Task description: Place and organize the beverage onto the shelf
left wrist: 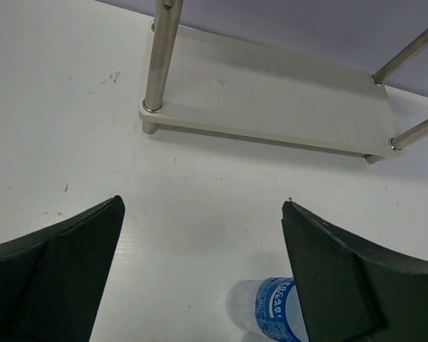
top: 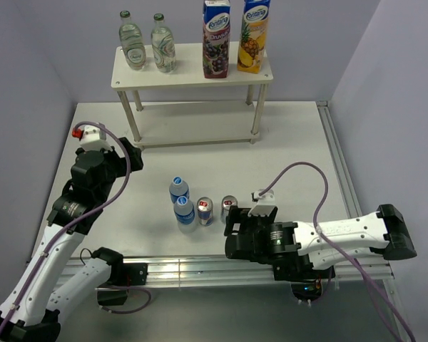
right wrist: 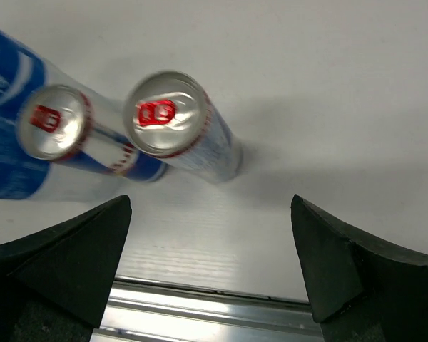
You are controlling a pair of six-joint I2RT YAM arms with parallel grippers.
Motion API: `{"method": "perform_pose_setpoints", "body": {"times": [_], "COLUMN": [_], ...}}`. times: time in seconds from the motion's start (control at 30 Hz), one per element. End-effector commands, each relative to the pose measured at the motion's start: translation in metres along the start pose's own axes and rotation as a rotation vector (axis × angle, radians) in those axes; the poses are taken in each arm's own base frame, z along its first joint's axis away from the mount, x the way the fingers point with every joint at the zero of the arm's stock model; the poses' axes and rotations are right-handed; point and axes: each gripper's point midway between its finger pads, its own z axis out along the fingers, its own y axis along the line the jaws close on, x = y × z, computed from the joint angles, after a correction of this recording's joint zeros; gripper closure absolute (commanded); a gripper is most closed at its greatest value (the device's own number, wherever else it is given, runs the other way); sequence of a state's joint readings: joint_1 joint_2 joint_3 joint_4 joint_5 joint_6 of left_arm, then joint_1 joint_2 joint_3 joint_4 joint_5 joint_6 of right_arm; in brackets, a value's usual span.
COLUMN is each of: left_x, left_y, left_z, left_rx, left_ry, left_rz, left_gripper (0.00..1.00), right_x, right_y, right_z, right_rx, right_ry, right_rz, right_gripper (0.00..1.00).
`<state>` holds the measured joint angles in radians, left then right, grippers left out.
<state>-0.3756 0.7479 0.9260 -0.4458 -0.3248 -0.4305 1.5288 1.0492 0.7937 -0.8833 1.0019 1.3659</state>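
Left gripper (left wrist: pixel 202 202) held wide apart, nothing gripped | water bottle (left wrist: pixel 267 308) seen just beside its right finger | shelf (left wrist: pixel 271 100) seen ahead | right gripper (right wrist: pixel 210 201) held wide apart, nothing gripped | can (right wrist: pixel 168 120) seen just ahead, second can (right wrist: pixel 53 122) further left

Blurred bottle (right wrist: pixel 7 71), probably water, is cut off at left.

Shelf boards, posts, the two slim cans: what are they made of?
Shelf boards: matte cream laminate or plastic, can't tell which. Posts: metal, by the brushed silvery sheen. Cans: likely aluminium, shiny lids with red pull tabs.
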Motion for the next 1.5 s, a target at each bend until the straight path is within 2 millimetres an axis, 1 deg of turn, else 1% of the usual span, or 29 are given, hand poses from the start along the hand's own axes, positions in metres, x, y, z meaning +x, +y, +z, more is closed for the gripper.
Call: {"method": "perform_pose_setpoints", "body": {"times": [0.0,0.03,0.07,0.1,0.13,0.17,0.2,0.23,0.27,0.3,0.37,0.4,0.47,0.57,0.77,0.8,0.9,0.97,1.0,1.1,1.13,1.17,1.23,1.27,1.33,1.37,1.4,1.43,1.47], "left_x": [-0.015,-0.015,-0.015,-0.015,-0.015,-0.016,-0.014,-0.015,-0.015,-0.014,-0.014,-0.013,-0.013,-0.014,-0.015,-0.015,-0.014,-0.014,-0.014,-0.012,-0.013,-0.012,-0.012,-0.012,-0.012,-0.011,-0.013,-0.012,-0.012], "left_y": [-0.001,0.0,0.0,0.0,0.001,0.001,0.001,0.001,0.001,0.001,0.001,0.001,0.002,0.002,0.002,0.002,0.002,0.001,0.0,-0.001,-0.001,-0.001,-0.002,-0.003,-0.003,-0.002,-0.002,-0.003,-0.003], "left_z": [-0.003,-0.004,-0.004,-0.004,-0.005,-0.005,-0.004,-0.005,-0.004,-0.004,-0.004,-0.004,-0.004,-0.004,-0.004,-0.004,-0.004,-0.004,-0.004,-0.003,-0.003,-0.003,-0.002,-0.002,-0.002,-0.002,-0.002,-0.002,-0.002], "left_rx": [0.001,-0.001,-0.002,-0.002,-0.007,-0.007,-0.007,-0.006,-0.006,-0.005,-0.005,-0.004,-0.008,-0.009,-0.009,-0.009,-0.006,-0.001,0.002,0.006,0.007,0.006,0.009,0.012,0.012,0.012,0.012,0.012,0.014], "left_ry": [-0.054,-0.057,-0.059,-0.06,-0.062,-0.064,-0.059,-0.062,-0.062,-0.06,-0.06,-0.058,-0.06,-0.063,-0.063,-0.063,-0.06,-0.061,-0.06,-0.054,-0.053,-0.05,-0.051,-0.049,-0.049,-0.048,-0.053,-0.049,-0.05], "left_rz": [0.001,0.001,0.002,0.001,0.0,-0.002,-0.002,-0.003,-0.002,0.0,-0.001,-0.001,-0.002,0.0,-0.003,-0.002,-0.003,-0.003,-0.004,-0.001,-0.001,-0.001,-0.002,0.0,-0.002,0.0,-0.001,0.0,-0.001], "left_gripper": [0.01,0.01,0.01,0.01,0.01,0.01,0.01,0.01,0.01,0.01,0.01,0.01,0.01,0.01,0.01,0.01,0.01,0.01,0.01,0.01,0.01,0.01,0.01,0.01,0.01,0.01,0.01,0.01,0.01], "right_x": [0.014,0.017,0.022,0.023,0.024,0.029,0.029,0.027,0.033,0.03,0.029,0.027,0.023,0.022,0.023,0.024,0.029,0.029,0.031,0.032,0.033,0.034,0.033,0.032,0.029,0.028,0.025,0.02,0.014], "right_y": [-0.015,-0.008,-0.012,-0.005,-0.006,-0.01,-0.002,-0.005,-0.008,0.001,-0.002,0.004,0.005,0.015,0.029,0.03,0.031,0.026,0.028,0.016,0.018,0.014,0.012,0.008,0.008,0.008,0.008,0.013,0.017], "right_z": [0.004,0.006,0.01,0.012,0.016,0.022,0.026,0.033,0.037,0.041,0.048,0.05,0.055,0.061,0.071,0.075,0.084,0.09,0.094,0.108,0.11,0.116,0.122,0.126,0.13,0.131,0.132,0.132,0.132], "right_rx": [0.053,0.032,0.032,0.013,0.019,0.024,0.001,0.012,0.012,-0.015,-0.011,-0.023,-0.015,-0.03,-0.026,-0.025,-0.018,0.006,0.006,0.053,0.044,0.062,0.068,0.084,0.089,0.092,0.097,0.088,0.081], "right_ry": [-0.006,-0.005,-0.007,-0.008,-0.01,-0.008,-0.012,-0.019,-0.01,-0.017,-0.028,-0.034,-0.043,-0.043,-0.045,-0.048,-0.047,-0.063,-0.073,-0.1,-0.106,-0.107,-0.118,-0.122,-0.131,-0.132,-0.137,-0.135,-0.136], "right_rz": [0.099,0.125,0.101,0.126,0.134,0.098,0.13,0.102,0.094,0.125,0.097,0.106,0.091,0.072,0.033,0.041,0.033,0.024,0.023,-0.013,-0.006,-0.01,0.005,0.004,0.006,0.003,0.002,-0.006,0.006], "right_gripper": [0.0,0.0,0.0,0.0,0.0,0.0,0.0,0.0,0.0,0.0,0.0,0.0,0.0,0.0,0.0,0.0,0.0,0.0,0.0,0.02,0.02,0.06,0.13,0.24,0.33,0.5,0.58,0.61,0.71]}}
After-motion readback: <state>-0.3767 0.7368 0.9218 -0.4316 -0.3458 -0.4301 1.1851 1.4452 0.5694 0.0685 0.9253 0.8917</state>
